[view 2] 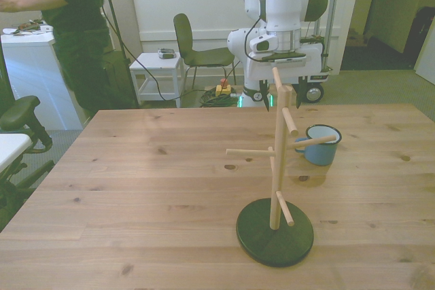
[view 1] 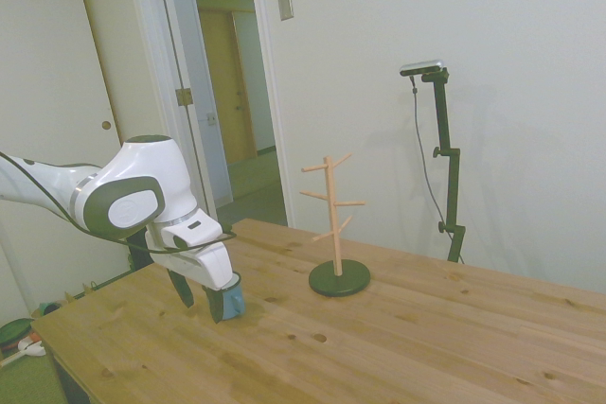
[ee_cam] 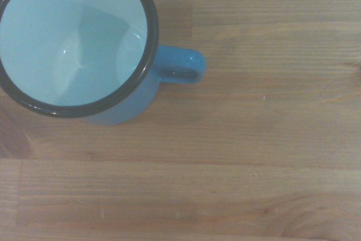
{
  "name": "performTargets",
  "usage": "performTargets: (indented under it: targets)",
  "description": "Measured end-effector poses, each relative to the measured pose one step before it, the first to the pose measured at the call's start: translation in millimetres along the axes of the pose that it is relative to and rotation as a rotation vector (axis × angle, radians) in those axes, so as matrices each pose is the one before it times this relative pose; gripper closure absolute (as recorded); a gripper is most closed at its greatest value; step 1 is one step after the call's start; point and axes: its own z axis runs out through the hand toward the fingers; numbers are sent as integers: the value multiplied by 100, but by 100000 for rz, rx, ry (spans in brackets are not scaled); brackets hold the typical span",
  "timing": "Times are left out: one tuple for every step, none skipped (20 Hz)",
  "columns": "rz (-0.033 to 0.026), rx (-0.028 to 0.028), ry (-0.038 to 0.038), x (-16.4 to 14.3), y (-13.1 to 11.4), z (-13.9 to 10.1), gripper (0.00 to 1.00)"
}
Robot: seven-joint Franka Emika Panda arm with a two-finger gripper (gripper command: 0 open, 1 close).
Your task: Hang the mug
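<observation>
Wrist view, mug: the mug (ee_cam: 73,43) stands upright and empty on the table (ee_cam: 254,184), mouth up, nothing touching it.
Handle: the loop handle (ee_cam: 180,67) sticks out sideways and lies free, so it can probably slide over a peg once the cup is lifted and tipped.
Mug's place: near the peg stand (view 2: 275,168), off to the front view's right of it and a little farther from that camera; the handle points back toward the stand.
Gripper: the gripper (view 1: 201,304) hangs low beside the mug on the side away from the stand, fingers spread with nothing between them, likely lining up for a grasp on the rim or wall.
Pegs: all are bare and angled upward, which should keep a hung mug from slipping off.
Task state: by my reading, not yet picked up.
</observation>
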Motion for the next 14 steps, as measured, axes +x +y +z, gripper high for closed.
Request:
performTargets:
  targets:
    - [27, -53, -79, 22, -3, 41, 0]
    - [131, 15, -53, 49, 33, 12, 0]
    - [-169, 247, 312, -9, -90, -158, 0]
    - [-383, 400, 536, -85, -188, -310, 0]
    - [-480, 460, 692, -211, -291, -406, 0]
    - [-309, 584, 928, -294, -399, -477, 0]
    - [-442, 623, 1083, -403, -527, -580, 0]
    - [-152, 616, 1062, -423, -637, -574, 0]
    - [-273, 632, 981, -462, -705, -508, 0]
    - [-266, 627, 805, -428, -806, -508, 0]
    - [-92, 493, 597, -402, -772, -436, 0]
    - [30, 515, 559, -287, -813, -408, 0]
    - [503, 557, 561, -205, -937, -355, 0]
    - [448, 346, 261, -45, -985, -183, 0]
